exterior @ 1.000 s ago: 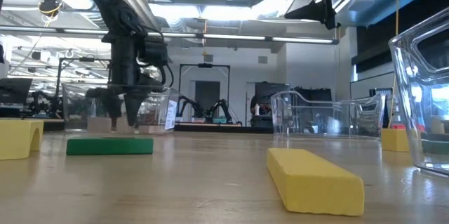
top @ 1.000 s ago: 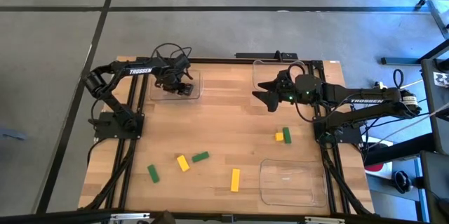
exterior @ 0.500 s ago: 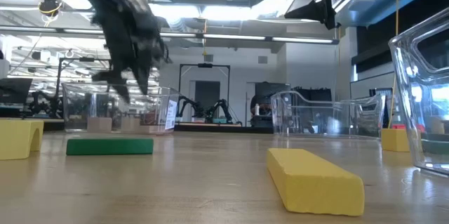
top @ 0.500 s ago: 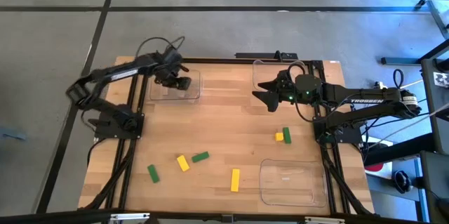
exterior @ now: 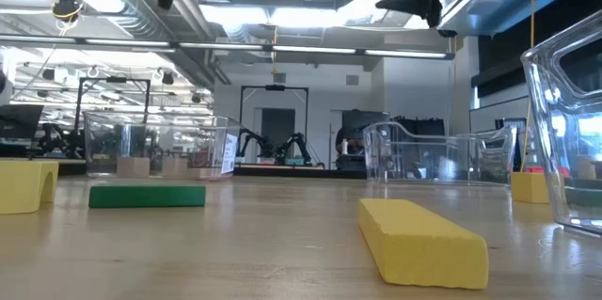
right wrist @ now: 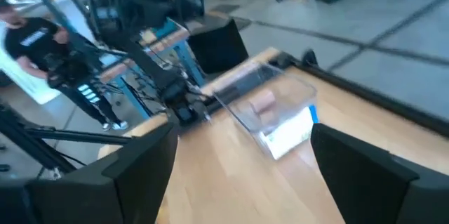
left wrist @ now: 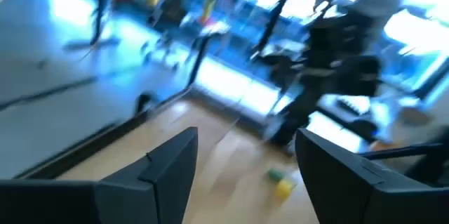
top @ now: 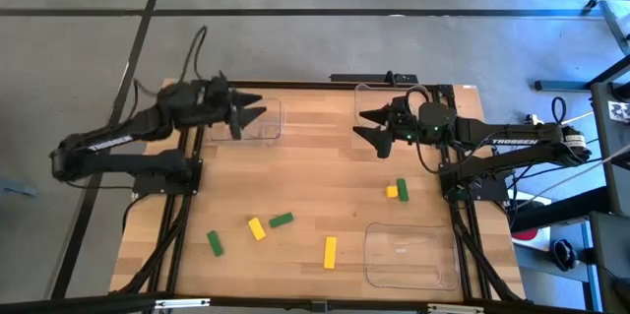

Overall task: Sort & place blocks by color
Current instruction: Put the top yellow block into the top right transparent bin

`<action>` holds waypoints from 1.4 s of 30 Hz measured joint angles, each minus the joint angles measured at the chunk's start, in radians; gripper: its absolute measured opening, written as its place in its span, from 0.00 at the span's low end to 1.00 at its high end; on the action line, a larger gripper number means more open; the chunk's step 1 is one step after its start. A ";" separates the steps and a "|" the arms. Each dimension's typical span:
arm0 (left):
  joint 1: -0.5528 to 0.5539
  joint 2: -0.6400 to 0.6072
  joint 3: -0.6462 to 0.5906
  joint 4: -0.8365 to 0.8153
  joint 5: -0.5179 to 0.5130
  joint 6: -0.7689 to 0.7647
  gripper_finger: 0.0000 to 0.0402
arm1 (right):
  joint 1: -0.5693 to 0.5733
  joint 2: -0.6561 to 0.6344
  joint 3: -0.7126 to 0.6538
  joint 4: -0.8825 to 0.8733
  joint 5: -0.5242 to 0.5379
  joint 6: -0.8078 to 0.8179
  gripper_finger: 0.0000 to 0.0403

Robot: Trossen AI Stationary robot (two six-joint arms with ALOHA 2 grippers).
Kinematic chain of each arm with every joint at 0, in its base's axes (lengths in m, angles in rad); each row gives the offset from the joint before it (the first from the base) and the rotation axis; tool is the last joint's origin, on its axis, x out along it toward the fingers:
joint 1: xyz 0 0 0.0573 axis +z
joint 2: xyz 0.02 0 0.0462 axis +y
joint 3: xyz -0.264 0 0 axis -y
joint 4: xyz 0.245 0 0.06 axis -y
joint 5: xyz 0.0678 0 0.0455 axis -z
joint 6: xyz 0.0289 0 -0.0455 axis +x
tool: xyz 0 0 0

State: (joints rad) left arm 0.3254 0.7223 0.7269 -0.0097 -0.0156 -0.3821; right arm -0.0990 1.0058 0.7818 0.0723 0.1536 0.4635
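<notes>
Sorting in mid-course, between a drop and the next pick, by my reading. Left hand (top: 254, 109) hangs high over the far-left clear tray (top: 264, 133), fingers spread and empty; two tan blocks (exterior: 138, 165) lie inside that tray. Right hand (top: 368, 127) waits raised beside the far-right tray (exterior: 414, 154), likewise spread and empty. Loose pieces on the bench (top: 315, 171): a green block (top: 215, 244) near the front left, a yellow block (top: 257, 228) just beside another green block (top: 282, 219), a yellow bar (top: 330, 252) toward the front centre, and a yellow and green pair (top: 398, 191) touching at the right. The front-right tray (top: 409, 255) looks bare from above. Next move, as I judge it, calls for a right-hand reach toward the touching pair at the right, a descent over one block with fingers straddling its narrow sides, then a carry to a tray of matching colour. Which tray takes which colour cannot be told yet.
</notes>
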 joint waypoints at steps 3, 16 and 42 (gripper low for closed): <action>-0.105 -0.023 -0.093 0.174 -0.037 0.012 0.57 | 0.000 0.000 0.000 0.038 -0.048 -0.030 0.82; -0.211 -0.015 -0.137 0.254 0.000 0.240 0.57 | 0.000 0.000 0.000 0.090 -0.076 -0.047 0.82; -0.211 -0.016 -0.137 0.258 -0.133 0.387 0.57 | 0.213 0.187 -0.014 -0.931 -0.187 -0.203 0.80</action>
State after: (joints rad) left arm 0.1146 0.7067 0.5896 0.2485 -0.1483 0.0044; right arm 0.1142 1.1931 0.7675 -0.8584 -0.0330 0.2609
